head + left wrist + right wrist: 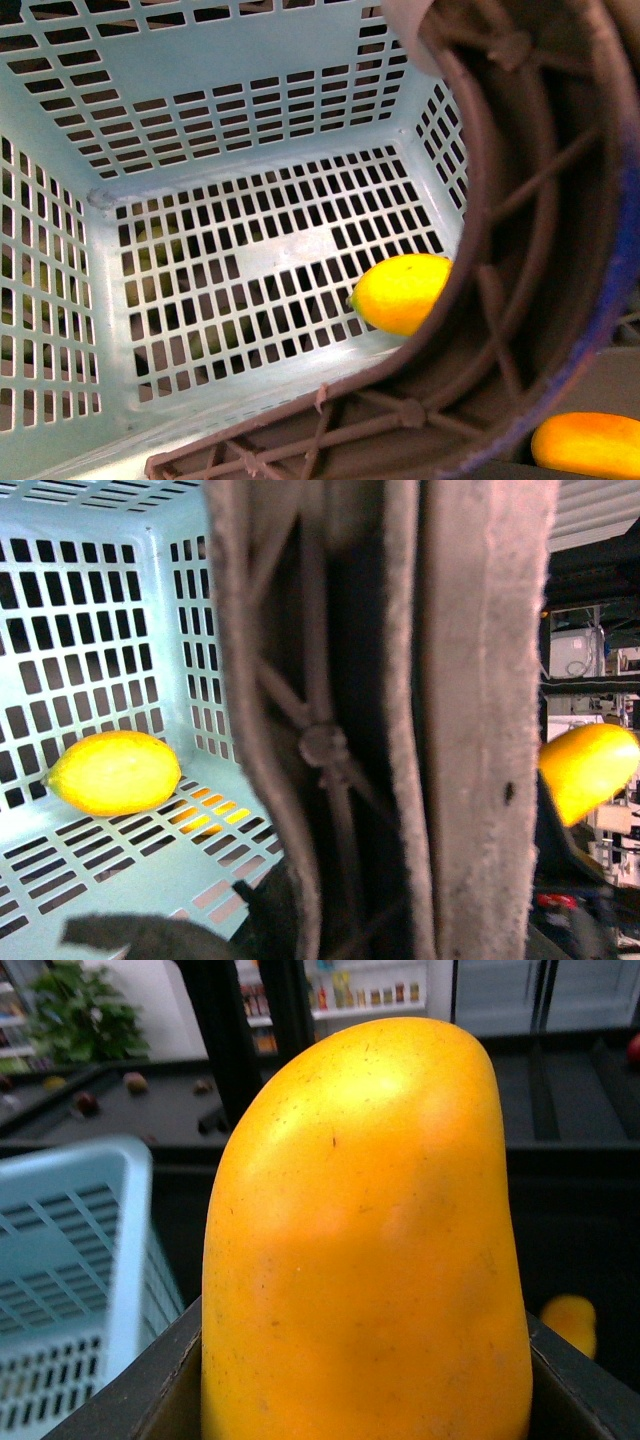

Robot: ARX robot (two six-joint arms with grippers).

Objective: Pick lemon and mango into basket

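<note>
Front view | lemon point(403, 292) — bright yellow, in basket point(250, 166) | mango point(365, 1250) — smooth orange

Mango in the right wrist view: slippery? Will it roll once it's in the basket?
Likely slick: the mango has smooth, glossy skin and a tapering shape, so a light grip may slip. Probably rolls little: it is oblong, and the basket floor is slotted; the lemon lies there.

leafy plant point(75, 1010), white wall point(150, 1000), stocked shelves point(365, 990), dark counter point(120, 1110)
</note>
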